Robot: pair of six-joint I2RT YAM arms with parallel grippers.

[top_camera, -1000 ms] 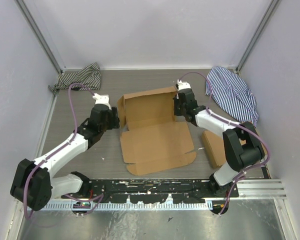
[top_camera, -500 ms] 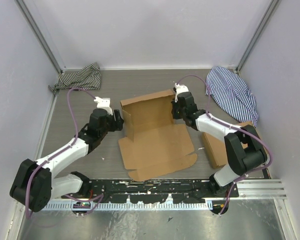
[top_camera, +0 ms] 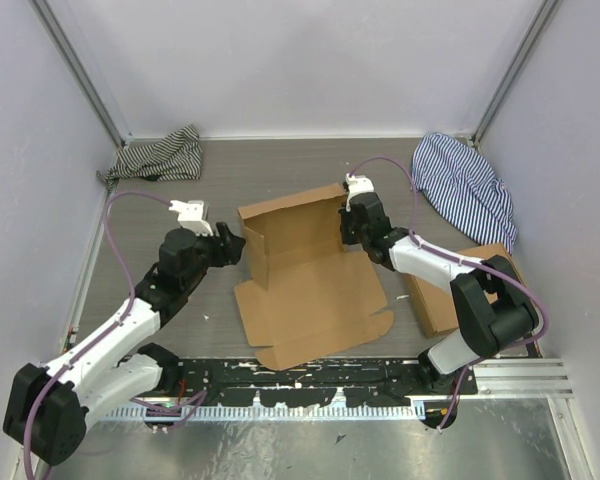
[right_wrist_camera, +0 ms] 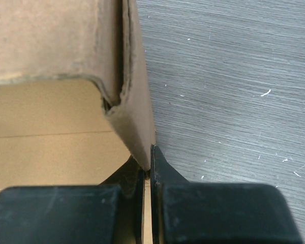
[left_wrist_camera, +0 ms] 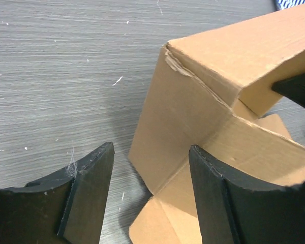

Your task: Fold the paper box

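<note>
The paper box [top_camera: 315,285] lies in the middle of the top view, on the grey table [top_camera: 160,200], and it is only partly folded. Its far wall stands up, and the short wall on the left side of the frame is raised too and meets it at a corner. The big panel toward the bottom of the frame lies flat, with its tabs spread out. So I judge the task about half done: the walls are not all closed and the lid is not brought over.

The right gripper [top_camera: 347,228] is closed tight on the thin upright edge of the box, at the wall's end on the right of the frame. The left gripper [left_wrist_camera: 150,155] stands wide open and holds nothing; the left corner of the box is between its fingers and a little beyond them.

At the lower right lies a stack of flat cardboard [top_camera: 435,300], untouched. Two striped cloths lie in the upper corners of the table.
</note>
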